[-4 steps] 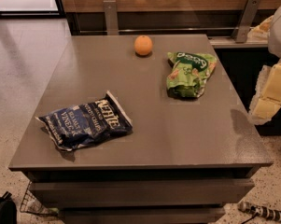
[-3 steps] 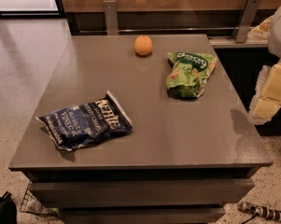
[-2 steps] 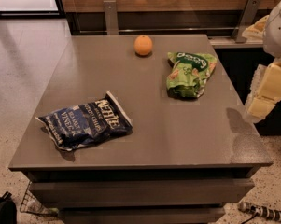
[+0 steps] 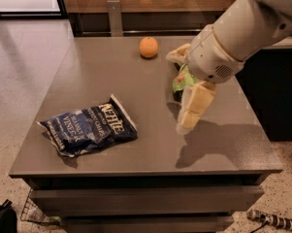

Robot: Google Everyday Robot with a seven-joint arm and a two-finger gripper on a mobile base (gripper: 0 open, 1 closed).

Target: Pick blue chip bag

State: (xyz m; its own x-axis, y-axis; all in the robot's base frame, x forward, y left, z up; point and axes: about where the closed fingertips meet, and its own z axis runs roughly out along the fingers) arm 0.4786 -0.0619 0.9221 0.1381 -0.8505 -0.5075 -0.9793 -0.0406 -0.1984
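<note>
Bag: crinkled navy-blue foil chip bag [image 4: 87, 128], flat, near-left on grey square table [image 4: 136, 76].
Gripper: cream two-finger gripper [image 4: 178, 92], right of it, well apart, above the tabletop; jaws spread, empty.
Behind gripper: green snack bag [image 4: 183, 79], mostly hidden.
Far edge: round orange fruit [image 4: 148, 47].

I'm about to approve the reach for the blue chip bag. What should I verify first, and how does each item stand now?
1. Sight of the blue chip bag, flat at the front left of the table: ok.
2. Position of the gripper, above the table, right of the bag, apart from it: ok.
3. Bare tabletop between gripper and bag: ok.
4. The orange near the back edge, off that path: ok.
5. The green snack bag free of the arm: cannot tell, the arm hides most of it.
</note>
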